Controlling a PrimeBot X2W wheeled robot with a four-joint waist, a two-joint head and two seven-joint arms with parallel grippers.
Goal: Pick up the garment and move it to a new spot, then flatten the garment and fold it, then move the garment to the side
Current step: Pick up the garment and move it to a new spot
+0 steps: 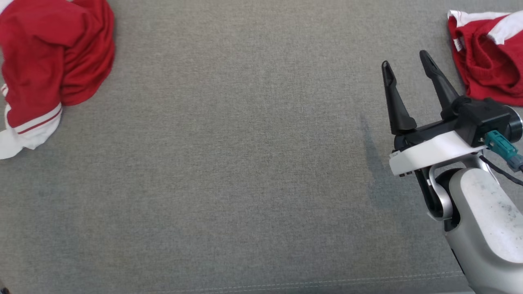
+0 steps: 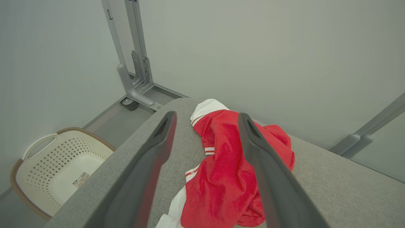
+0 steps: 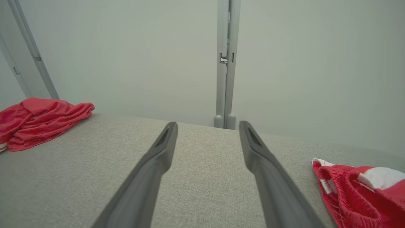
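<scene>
Currently both pincers are gaping wide and holding nothing: the left pincer (image 2: 207,115) is hovering over the crumpled red garment (image 2: 221,177) lying near the tabletop's (image 1: 245,163) far left edge, while the right pincer (image 1: 405,58) is hanging beside a second red garment (image 1: 490,69). A pinch catching only one loose layer could be sending the bundle trailing off toward the basket (image 2: 60,164). Both garments are running out of the head view, their sleeves getting lost in folds.

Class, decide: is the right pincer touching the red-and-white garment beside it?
Apart: right wrist view shows bare grey surface between right pincer and garment.
</scene>
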